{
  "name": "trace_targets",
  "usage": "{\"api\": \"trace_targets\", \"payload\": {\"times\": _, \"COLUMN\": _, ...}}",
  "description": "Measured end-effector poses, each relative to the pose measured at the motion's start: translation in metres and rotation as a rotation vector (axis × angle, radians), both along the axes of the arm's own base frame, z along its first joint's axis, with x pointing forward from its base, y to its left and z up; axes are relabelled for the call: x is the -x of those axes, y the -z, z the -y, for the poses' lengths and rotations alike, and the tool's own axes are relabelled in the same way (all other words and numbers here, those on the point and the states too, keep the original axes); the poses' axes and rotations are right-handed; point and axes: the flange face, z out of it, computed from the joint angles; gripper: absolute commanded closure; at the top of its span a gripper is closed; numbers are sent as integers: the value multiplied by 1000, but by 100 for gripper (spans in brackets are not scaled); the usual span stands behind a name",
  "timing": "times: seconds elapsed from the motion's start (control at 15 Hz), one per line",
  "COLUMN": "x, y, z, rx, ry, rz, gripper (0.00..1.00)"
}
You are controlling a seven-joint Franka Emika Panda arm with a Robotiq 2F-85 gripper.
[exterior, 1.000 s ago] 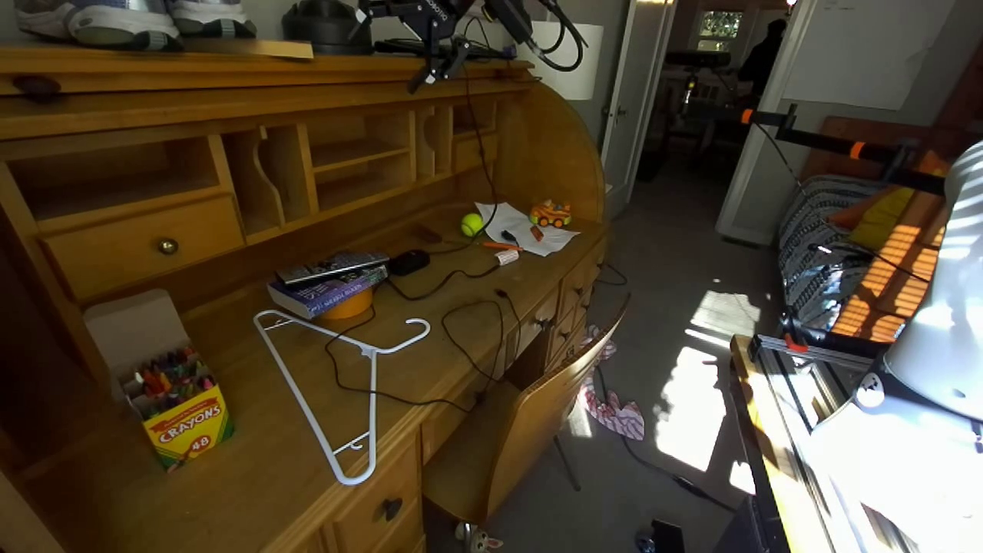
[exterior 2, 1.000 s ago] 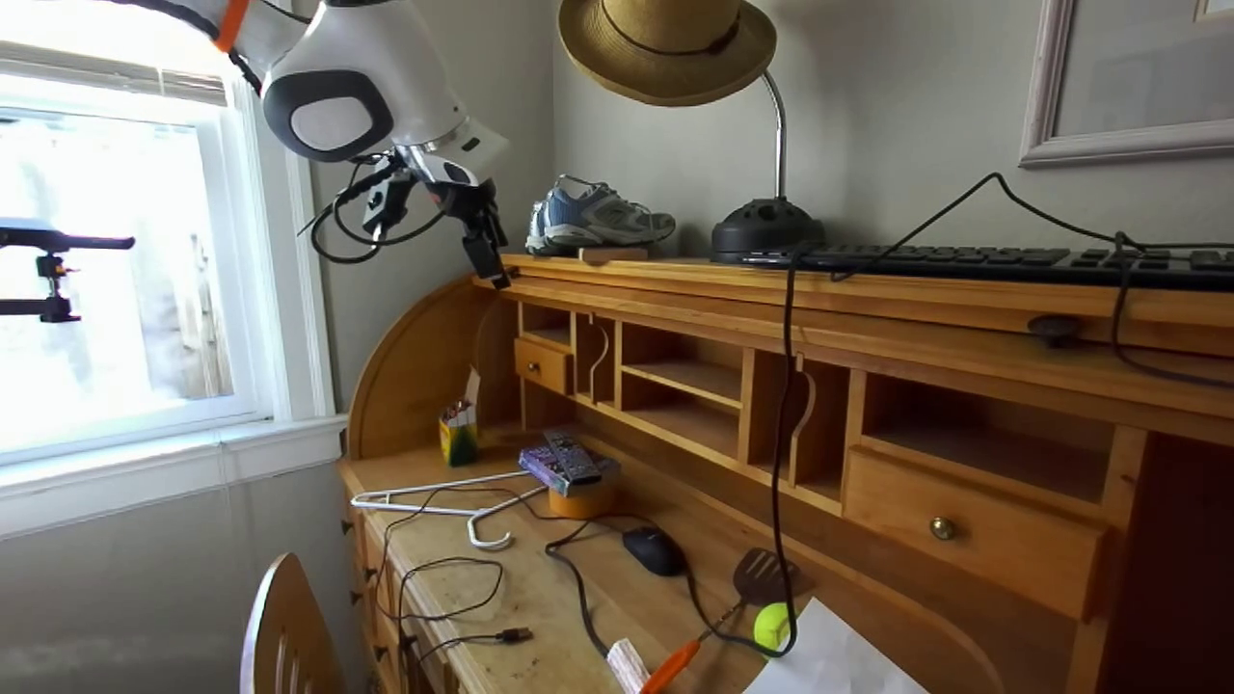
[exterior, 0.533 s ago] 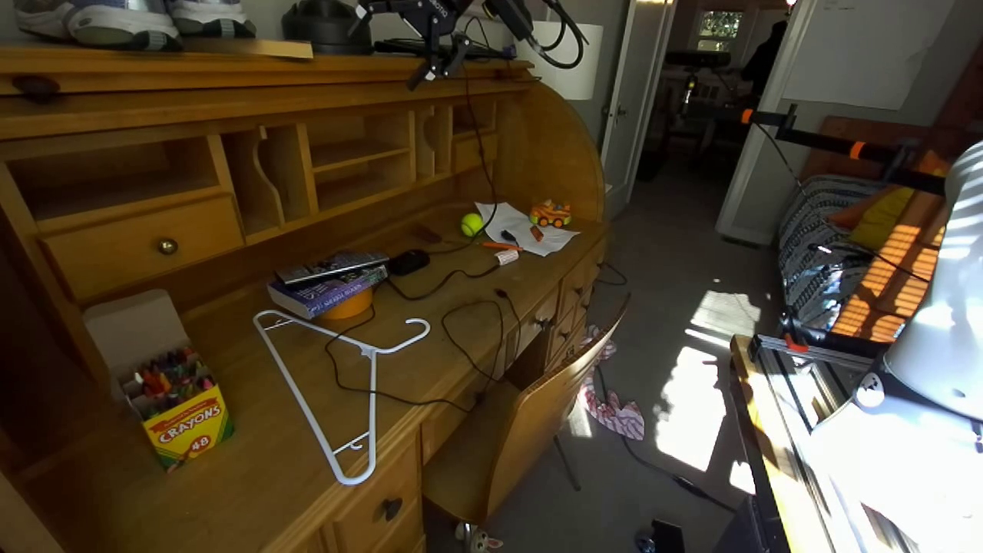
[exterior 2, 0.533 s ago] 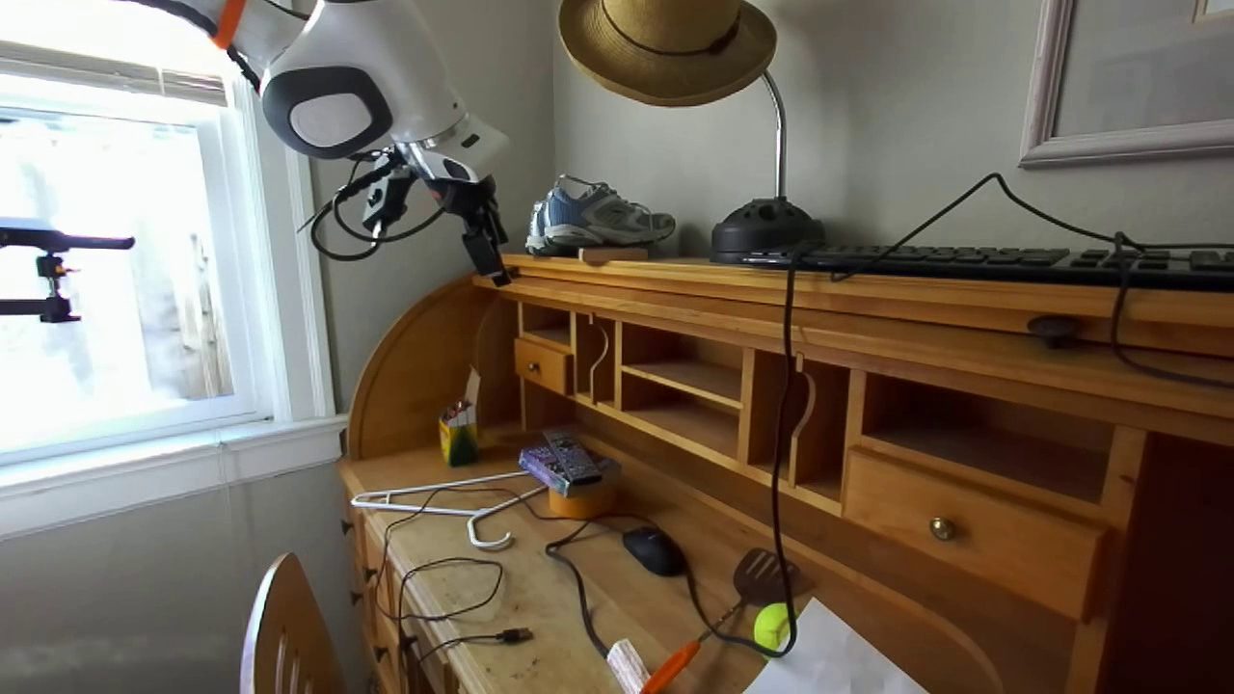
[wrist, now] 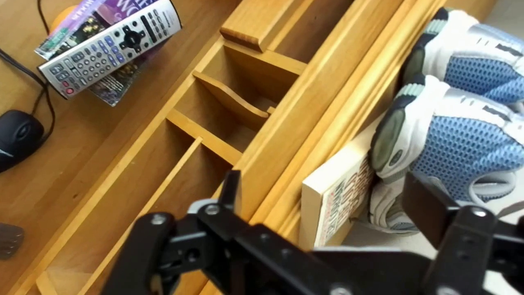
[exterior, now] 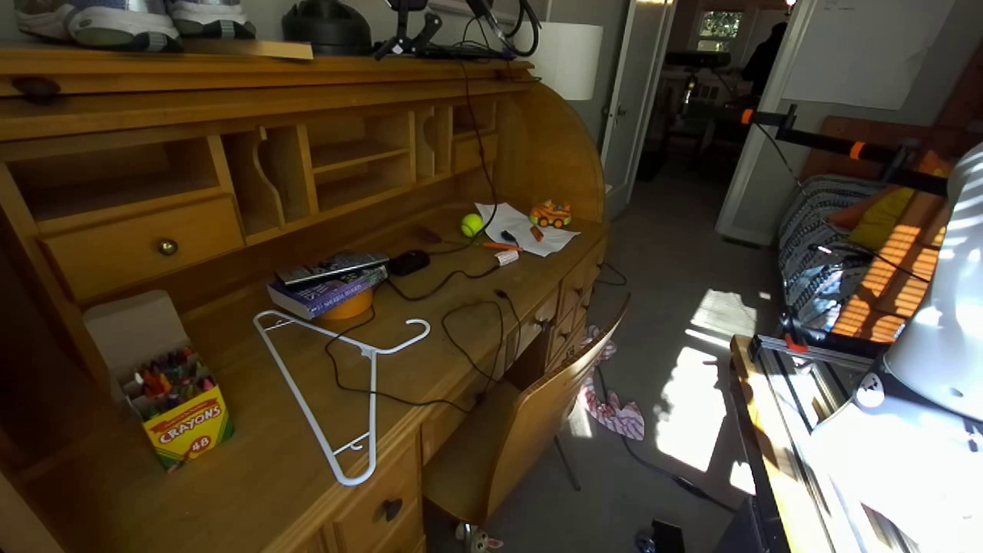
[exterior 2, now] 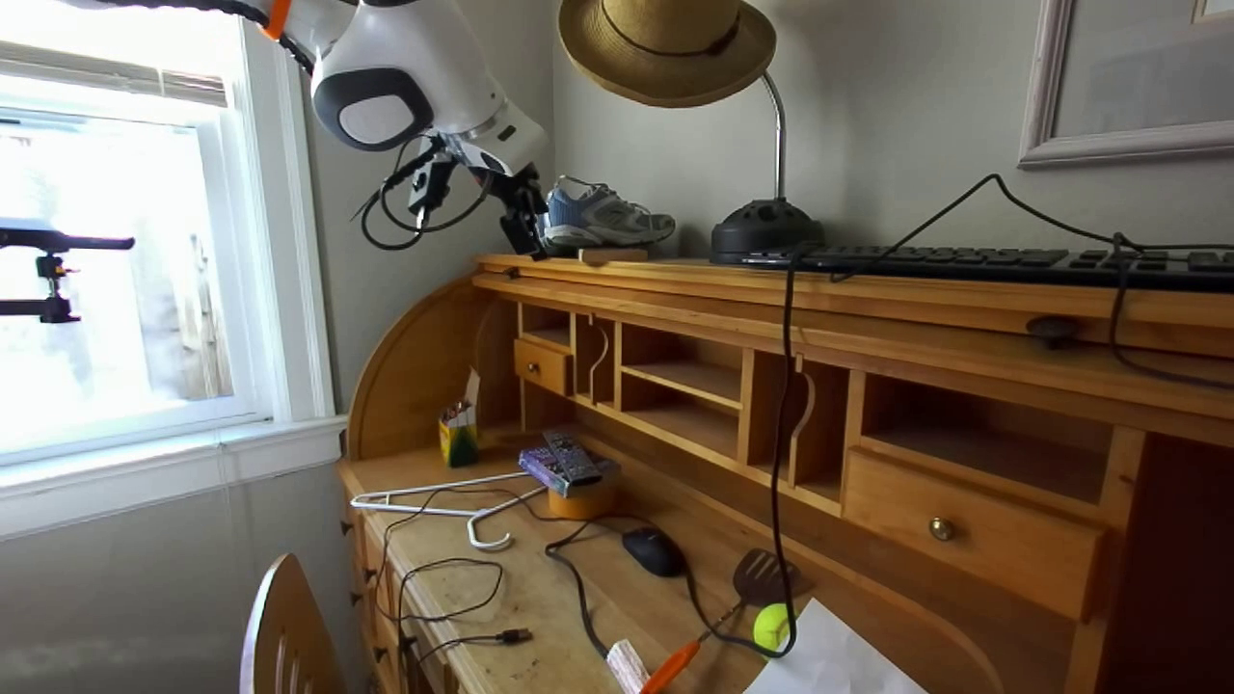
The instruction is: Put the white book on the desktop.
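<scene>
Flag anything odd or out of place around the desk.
Wearables in unusual spots: a tan hat tops the lamp, hiding its head; sneakers sit atop the desk, overlapping the white book in the wrist view. Whether they rest on it is unclear.

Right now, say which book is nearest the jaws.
The white book on the top ledge, by the sneakers, seen between the jaws in the wrist view; the purple book sits lower, under the remote.
</scene>
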Motion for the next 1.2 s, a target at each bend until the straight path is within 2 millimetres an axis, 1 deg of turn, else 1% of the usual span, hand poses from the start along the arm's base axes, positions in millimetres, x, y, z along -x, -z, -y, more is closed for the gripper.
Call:
{"api": "trace_targets", "payload": {"times": 0.27, "x": -27, "y": 9, "z": 8, "rx": -81, "ry": 34, "rz": 31, "gripper": 0}}
{"api": "trace_targets", "payload": {"times": 0.6, "x": -56, "y": 22, "z": 8, "rx": -160, "ry": 57, "rz": 68, "gripper": 0}}
{"api": "trace_targets", "payload": {"times": 0.93, "x": -71, "y": 29, "z": 20, "rx": -196, "ry": 81, "rz": 96, "gripper": 0}}
{"api": "trace_targets", "payload": {"times": 1.0, "x": -73, "y": 30, "z": 23, "rx": -201, "ry": 84, "rz": 101, "gripper": 3}}
{"api": "trace_targets", "payload": {"times": 1.07, "x": -75, "y": 32, "z": 25, "rx": -207, "ry": 87, "rz": 105, "gripper": 8}}
{"api": "trace_targets", "payload": {"times": 1.2, "x": -79, "y": 34, "z": 28, "rx": -219, "ry": 93, "rz": 113, "gripper": 6}}
